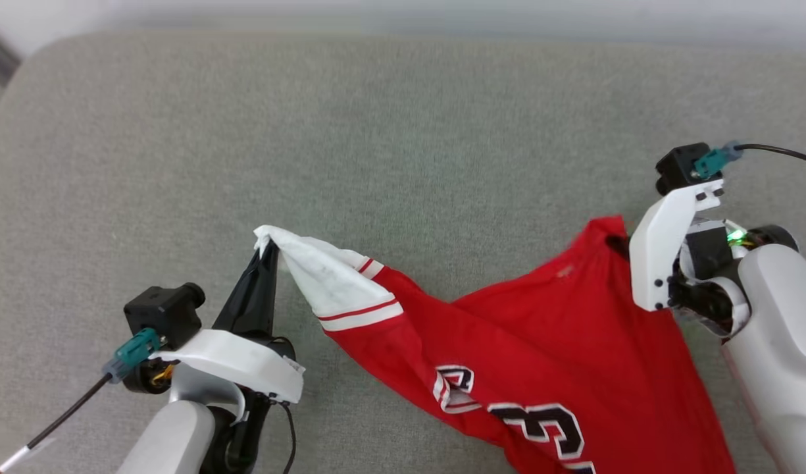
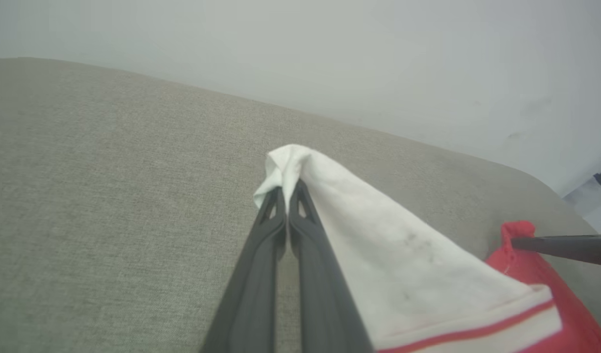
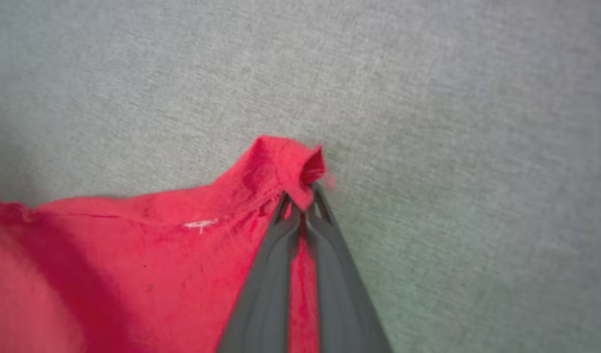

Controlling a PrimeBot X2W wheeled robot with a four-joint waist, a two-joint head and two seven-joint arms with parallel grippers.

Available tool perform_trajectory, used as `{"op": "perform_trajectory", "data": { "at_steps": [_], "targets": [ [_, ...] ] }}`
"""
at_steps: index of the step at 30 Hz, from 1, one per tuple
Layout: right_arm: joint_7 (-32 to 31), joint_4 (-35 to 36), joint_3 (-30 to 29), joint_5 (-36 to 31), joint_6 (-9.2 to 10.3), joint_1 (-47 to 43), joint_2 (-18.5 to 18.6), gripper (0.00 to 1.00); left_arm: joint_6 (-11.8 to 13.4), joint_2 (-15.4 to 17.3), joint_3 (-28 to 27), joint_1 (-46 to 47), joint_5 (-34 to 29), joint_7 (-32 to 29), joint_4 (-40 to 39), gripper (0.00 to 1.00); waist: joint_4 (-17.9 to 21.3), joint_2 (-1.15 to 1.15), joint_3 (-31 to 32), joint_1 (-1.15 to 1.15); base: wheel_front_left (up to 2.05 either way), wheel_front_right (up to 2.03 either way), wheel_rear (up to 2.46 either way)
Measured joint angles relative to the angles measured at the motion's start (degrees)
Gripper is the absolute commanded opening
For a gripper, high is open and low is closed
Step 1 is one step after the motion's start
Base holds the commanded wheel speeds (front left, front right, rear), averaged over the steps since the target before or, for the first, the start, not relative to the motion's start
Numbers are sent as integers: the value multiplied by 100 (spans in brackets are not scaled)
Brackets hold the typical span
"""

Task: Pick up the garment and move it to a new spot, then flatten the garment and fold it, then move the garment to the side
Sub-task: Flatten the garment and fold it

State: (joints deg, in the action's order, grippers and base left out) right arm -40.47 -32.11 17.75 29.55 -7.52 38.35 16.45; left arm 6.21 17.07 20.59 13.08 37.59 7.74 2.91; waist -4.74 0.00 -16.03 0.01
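Garment (image 1: 508,329): red jersey with white sleeves, found bunched and creased on the grey cushion (image 1: 403,118). It sits on the right half toward the near edge, well clear of the far edge, and its lower part runs out of the head view. Black white-outlined numerals (image 1: 547,428) show, distorted by folds.

Hold one: at the left gripper (image 1: 269,249) the jaws are together, clamped on the tip of the white sleeve (image 1: 330,280). The left wrist view confirms fabric pinched between the fingertips and draped off to one side.

Hold two: at the right gripper (image 3: 302,198) the jaws are together, clamped on a red corner (image 3: 285,162) of the fabric's edge, as the right wrist view shows. In the head view the fingertips are mostly hidden behind the wrist mount.

Condition: the cloth sags between the two held points, which stand well apart. The body of the jersey is not clear of the cushion.

Progress, as judged: both holds for the pick-up appear made, so the first step is under way and no more. Outstanding are carrying to a new spot, spreading flat, folding and setting aside. Nothing in the lie of the fabric suggests any flattening or fold is done
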Motion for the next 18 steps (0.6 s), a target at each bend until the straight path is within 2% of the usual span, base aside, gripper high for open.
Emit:
{"op": "perform_trajectory", "data": {
  "at_steps": [9,18],
  "targets": [
    [1274,621,-409,-49,1,-399,163,0,9,367,-82,110,-189,-3,-49,0,132,0,875,0,0,0,0],
    [1780,1560,-1135,-366,1,-593,37,0,-86,539,-85,877,-393,-76,-256,0,481,0,1382,-1,0,0,0]
  ]
}}
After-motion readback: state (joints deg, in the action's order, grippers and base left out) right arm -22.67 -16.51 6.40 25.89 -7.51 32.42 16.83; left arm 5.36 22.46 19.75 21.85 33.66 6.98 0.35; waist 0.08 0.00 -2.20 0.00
